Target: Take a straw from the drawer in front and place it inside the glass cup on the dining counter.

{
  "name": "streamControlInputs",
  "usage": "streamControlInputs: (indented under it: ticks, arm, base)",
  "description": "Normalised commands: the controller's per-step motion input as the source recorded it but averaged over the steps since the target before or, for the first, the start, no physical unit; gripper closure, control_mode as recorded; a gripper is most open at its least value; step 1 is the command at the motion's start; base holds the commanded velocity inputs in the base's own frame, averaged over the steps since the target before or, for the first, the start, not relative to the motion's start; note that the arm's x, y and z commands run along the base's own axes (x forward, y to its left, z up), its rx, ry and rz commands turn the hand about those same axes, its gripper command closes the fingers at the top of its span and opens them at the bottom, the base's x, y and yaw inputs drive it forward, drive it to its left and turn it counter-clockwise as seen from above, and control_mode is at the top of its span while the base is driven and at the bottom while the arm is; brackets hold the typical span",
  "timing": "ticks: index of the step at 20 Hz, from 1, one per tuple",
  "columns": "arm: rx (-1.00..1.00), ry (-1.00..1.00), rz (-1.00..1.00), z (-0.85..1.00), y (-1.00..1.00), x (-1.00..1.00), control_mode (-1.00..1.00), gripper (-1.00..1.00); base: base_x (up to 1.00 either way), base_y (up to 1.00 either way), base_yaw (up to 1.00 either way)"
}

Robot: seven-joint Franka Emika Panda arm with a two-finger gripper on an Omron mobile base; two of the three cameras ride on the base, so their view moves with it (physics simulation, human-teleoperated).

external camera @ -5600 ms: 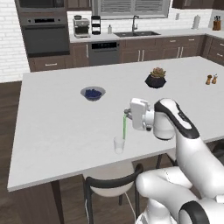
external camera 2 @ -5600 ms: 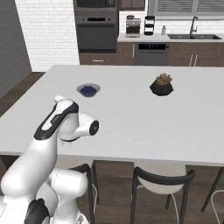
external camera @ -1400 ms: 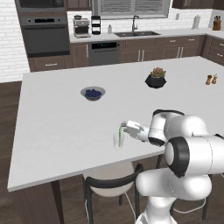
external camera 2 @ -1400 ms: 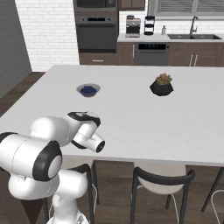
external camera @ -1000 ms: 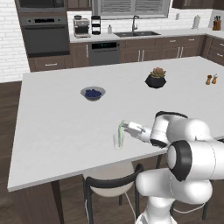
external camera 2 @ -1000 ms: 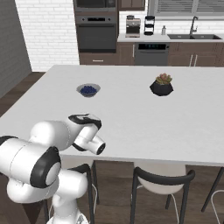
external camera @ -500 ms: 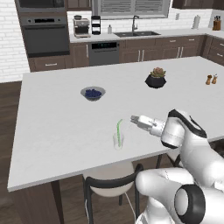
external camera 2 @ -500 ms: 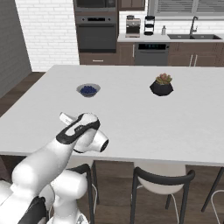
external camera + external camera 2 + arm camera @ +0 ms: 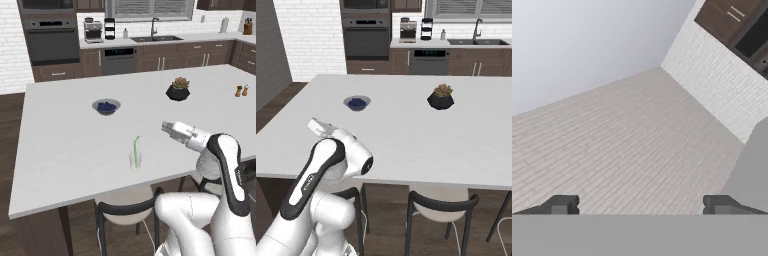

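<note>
The light green straw (image 9: 135, 148) stands tilted inside the small glass cup (image 9: 135, 161), near the front edge of the white dining counter (image 9: 65, 135). My gripper (image 9: 164, 125) hovers over the counter to the right of the cup and well apart from it, pointing left. In the right base view the gripper (image 9: 312, 123) sits at the end of the raised forearm above the dining counter (image 9: 406, 132). Seen from the hand, the gripper (image 9: 639, 205) is open, its fingertips (image 9: 562, 204) wide apart with nothing between them. The drawer is out of view.
A grey bowl of blueberries (image 9: 106, 106) and a dark potted succulent (image 9: 178, 90) stand farther back on the counter. Salt and pepper shakers (image 9: 241, 91) are at the right edge. A chair (image 9: 127, 210) is tucked under the front edge.
The gripper lowered the straw into the cup, let go of it, and has drawn back to the right and up. The straw stays standing in the cup.
</note>
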Motion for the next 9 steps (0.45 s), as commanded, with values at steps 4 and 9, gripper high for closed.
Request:
streamControlInputs:
  ticks: [4,9]
  arm:
    - [-0.11,0.18,-0.18,0.99,0.03,-0.93,-1.00,-1.00]
    - [-0.28,0.35,-0.22,0.62,0.12,-0.72,-1.00,-1.00]
  base:
    - [0.00,0.00,0.00]
    - [0.00,0.00,0.00]
